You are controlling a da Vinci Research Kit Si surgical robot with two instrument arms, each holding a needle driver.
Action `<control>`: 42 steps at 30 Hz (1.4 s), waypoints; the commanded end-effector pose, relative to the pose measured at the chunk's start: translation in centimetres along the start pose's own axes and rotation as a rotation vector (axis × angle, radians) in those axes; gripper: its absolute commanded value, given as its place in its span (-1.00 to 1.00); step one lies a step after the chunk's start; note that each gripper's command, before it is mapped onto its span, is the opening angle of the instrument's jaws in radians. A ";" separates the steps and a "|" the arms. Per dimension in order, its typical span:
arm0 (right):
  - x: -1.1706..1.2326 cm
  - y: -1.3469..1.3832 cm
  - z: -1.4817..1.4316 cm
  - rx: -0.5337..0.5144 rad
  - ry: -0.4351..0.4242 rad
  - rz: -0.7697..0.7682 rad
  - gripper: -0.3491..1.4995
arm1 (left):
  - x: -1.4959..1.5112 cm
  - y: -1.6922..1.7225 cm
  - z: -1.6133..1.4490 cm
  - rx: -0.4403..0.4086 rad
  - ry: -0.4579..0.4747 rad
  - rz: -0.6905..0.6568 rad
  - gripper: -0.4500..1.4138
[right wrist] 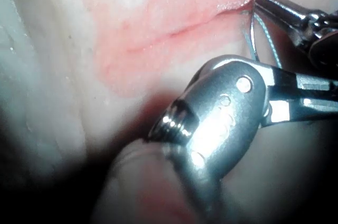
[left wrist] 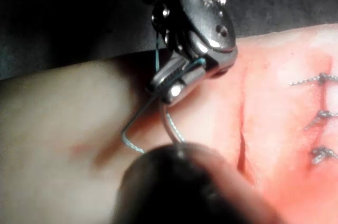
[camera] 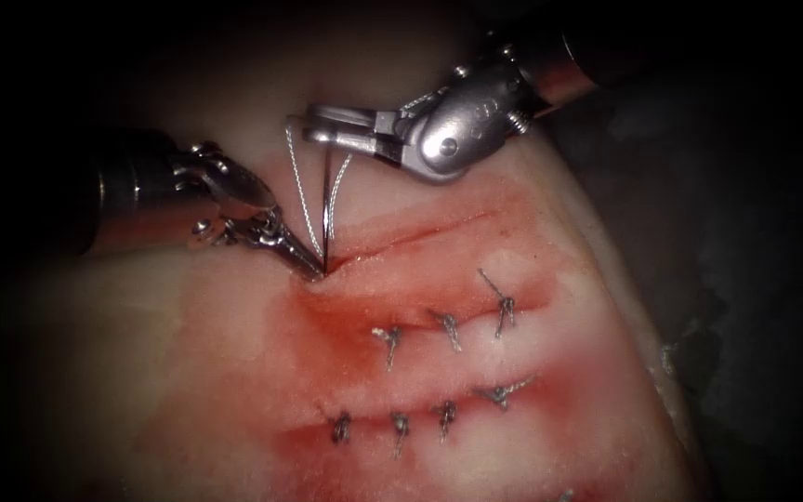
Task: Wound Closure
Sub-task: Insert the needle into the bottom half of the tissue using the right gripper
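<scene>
**Steel needle stands in the left end of the open cut**

Steel is the material that matters here: the curved needle (camera: pixel 327 209) stands almost upright, with its lower end in the tissue (camera: pixel 188 372) at the left end of the open cut (camera: pixel 401 244). The right tool (camera: pixel 327 125) comes in from the upper right, and its jaws are closed on the upper end of the needle, near the place where the thread (camera: pixel 295 177) joins. I judge that this high grip leaves the lower part of the curve free to sit in the tissue.

The left tool (camera: pixel 304 263) has its tip pressed at the edge of the cut, just beside the needle's lower end. Its jaws look closed there, but I cannot tell if they hold the tissue edge or only press on it. This placing probably steadies the edge near the needle.

The thread hangs in a loop beside the needle, between the 2 tools. Below the open cut lie 2 rows of finished stitches (camera: pixel 448 327), and red fluid (camera: pixel 346 321) stains the tissue around them.
</scene>
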 end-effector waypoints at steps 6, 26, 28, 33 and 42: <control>0.05 -0.01 0.07 -0.012 0.011 -0.014 -1.00 | -0.17 0.11 -0.05 -0.026 -0.034 0.002 -0.95; 0.10 -0.15 0.02 -0.016 0.014 -0.011 -1.00 | -0.18 -0.17 -0.58 -0.050 -0.090 0.048 -1.00; 0.11 -0.15 0.02 -0.016 0.014 -0.011 -1.00 | -0.14 -0.26 -0.50 -0.046 -0.084 0.041 -1.00; 0.12 -0.14 0.02 -0.016 0.014 -0.013 -1.00 | -0.11 -0.36 -0.43 -0.041 -0.079 0.047 -1.00; 0.15 -0.15 0.01 -0.034 0.015 -0.031 -1.00 | -0.13 -0.24 -0.39 -0.045 -0.077 0.064 -1.00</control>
